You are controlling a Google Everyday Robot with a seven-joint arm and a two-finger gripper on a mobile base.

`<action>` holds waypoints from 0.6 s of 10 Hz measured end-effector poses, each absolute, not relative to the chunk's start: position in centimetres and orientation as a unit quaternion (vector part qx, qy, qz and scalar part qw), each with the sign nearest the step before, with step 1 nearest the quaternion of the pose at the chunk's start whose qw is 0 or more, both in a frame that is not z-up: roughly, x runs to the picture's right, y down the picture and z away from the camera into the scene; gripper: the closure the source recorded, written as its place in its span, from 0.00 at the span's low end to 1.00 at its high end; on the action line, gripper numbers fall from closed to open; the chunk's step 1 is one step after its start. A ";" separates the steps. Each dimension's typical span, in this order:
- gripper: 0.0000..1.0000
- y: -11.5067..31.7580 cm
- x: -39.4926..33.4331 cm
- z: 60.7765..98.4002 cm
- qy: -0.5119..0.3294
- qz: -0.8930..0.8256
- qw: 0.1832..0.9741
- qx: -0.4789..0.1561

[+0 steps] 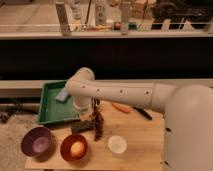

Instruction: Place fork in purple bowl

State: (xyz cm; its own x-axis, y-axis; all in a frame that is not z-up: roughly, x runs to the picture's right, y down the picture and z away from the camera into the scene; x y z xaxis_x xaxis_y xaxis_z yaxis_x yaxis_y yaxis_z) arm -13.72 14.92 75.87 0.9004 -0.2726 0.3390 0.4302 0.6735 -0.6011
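The purple bowl [37, 141], with its lilac inside, stands at the table's front left corner. My white arm reaches in from the right across the middle of the table. Its gripper [83, 110] points down at the green tray's right edge, behind the orange bowl [74, 147] and well to the back right of the purple bowl. The fork does not show. The arm and wrist cover the spot next to the tray.
A green tray [50, 112] holding a blue sponge [62, 95] stands at the back left. The orange bowl holds a pale round thing. A small white bowl [117, 144], a dark flat piece [81, 126], a dark beaded bunch [98, 124], an orange carrot-like piece [121, 107] and a dark utensil [143, 113] lie on the table.
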 end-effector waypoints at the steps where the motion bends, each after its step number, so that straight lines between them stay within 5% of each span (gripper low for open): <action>1: 1.00 16.0 -15.3 76.4 -0.124 -0.228 0.894 -0.367; 6: 1.00 17.8 -20.4 76.1 -0.178 -0.292 0.859 -0.381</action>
